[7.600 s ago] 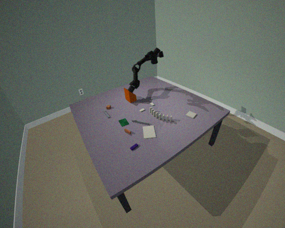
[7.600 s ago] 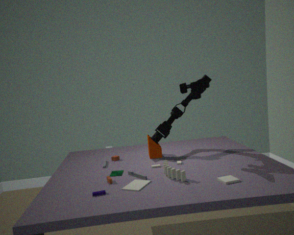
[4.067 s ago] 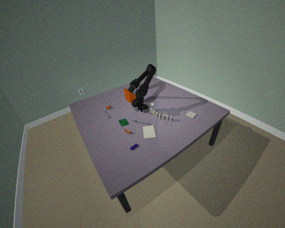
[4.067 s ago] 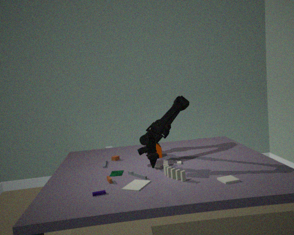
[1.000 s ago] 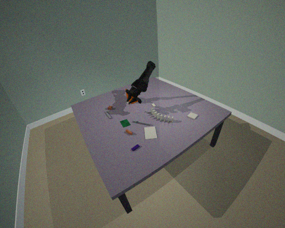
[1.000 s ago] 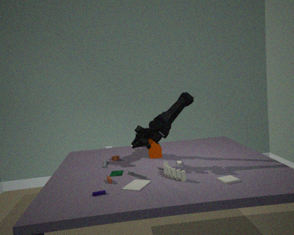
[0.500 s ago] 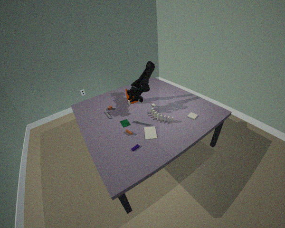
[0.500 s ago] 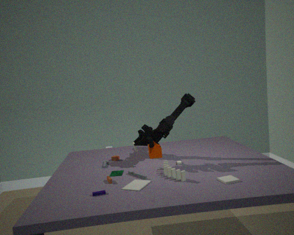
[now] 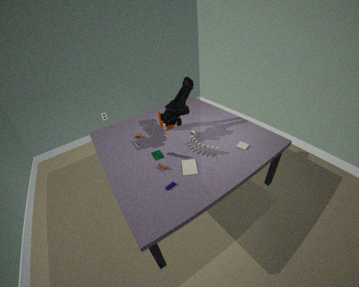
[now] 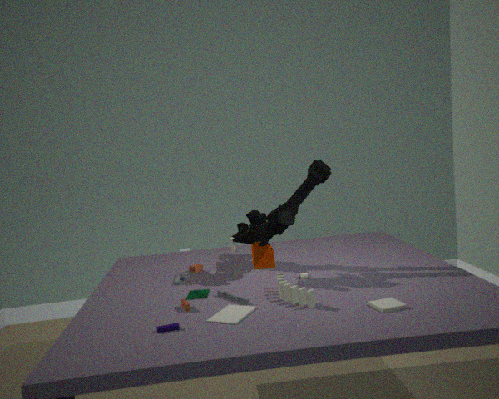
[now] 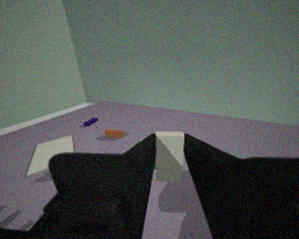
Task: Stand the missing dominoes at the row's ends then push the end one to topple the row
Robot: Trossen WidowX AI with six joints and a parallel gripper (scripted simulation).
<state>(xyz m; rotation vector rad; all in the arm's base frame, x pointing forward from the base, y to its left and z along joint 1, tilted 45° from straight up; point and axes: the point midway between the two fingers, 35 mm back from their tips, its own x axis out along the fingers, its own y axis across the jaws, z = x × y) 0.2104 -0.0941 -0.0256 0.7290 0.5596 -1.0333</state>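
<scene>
My gripper [image 9: 164,124] [image 10: 233,239] [image 11: 168,137] is shut on a cream domino [image 9: 164,127] [image 10: 234,246] [image 11: 169,158], held in the air well above the table, left of the standing row in the top and exterior views. The curved row of cream dominoes [image 9: 203,146] [image 10: 293,294] stands upright on the table. Another small cream piece, apparently a domino [image 9: 193,132] [image 10: 303,275], lies on the table behind the far end of the row. In the wrist view, shadow bars of the row show at the lower left; the row itself is hidden.
An orange angled block [image 9: 169,127] [image 10: 264,258] stands just beside the gripper. A green square [image 9: 157,155] [image 10: 197,293], a grey bar [image 9: 179,155] [image 10: 233,298], a flat cream slab [image 9: 189,167] [image 10: 231,314] and a smaller slab [image 9: 242,145] [image 10: 387,304] lie around the row.
</scene>
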